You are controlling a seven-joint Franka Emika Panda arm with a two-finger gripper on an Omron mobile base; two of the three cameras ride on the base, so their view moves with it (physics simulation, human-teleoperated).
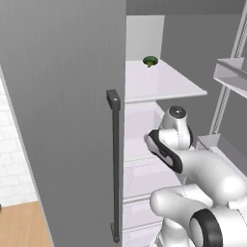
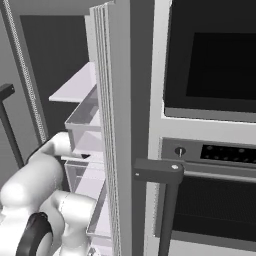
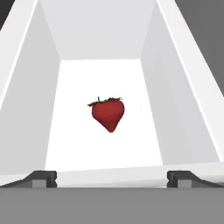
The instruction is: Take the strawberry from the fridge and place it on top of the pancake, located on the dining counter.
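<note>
Hand view: the strawberry (image 3: pixel 108 113) lies alone on the white floor of a white-walled compartment (image 3: pixel 48 78) inside the fridge (image 1: pixel 62 120), roughly centred between the side walls, its green cap toward the back wall and its tip toward the camera. The hand (image 3: pixel 112 178) is spread wide; its 2 dark fingertips (image 3: pixel 41 178) rise at the lower left and lower right, well apart, with the compartment's front rim between them. The berry sits beyond that rim, apart from both tips, and nothing is held.

Left base view: the white arm (image 1: pixel 202 178) reaches past the closed grey door with its dark vertical bar handle (image 1: pixel 115 164) into the open right half of the fridge, below a white shelf (image 1: pixel 164 82). A small green broccoli-like item (image 1: pixel 150 61) rests near the back of that shelf.

Right base view: the open fridge door (image 2: pixel 112 125) is seen edge-on, with clear door bins (image 2: pixel 85 120) on its inner face and a dark bar handle on its outer face; a built-in oven (image 2: pixel 210 125) stands just beside it.
</note>
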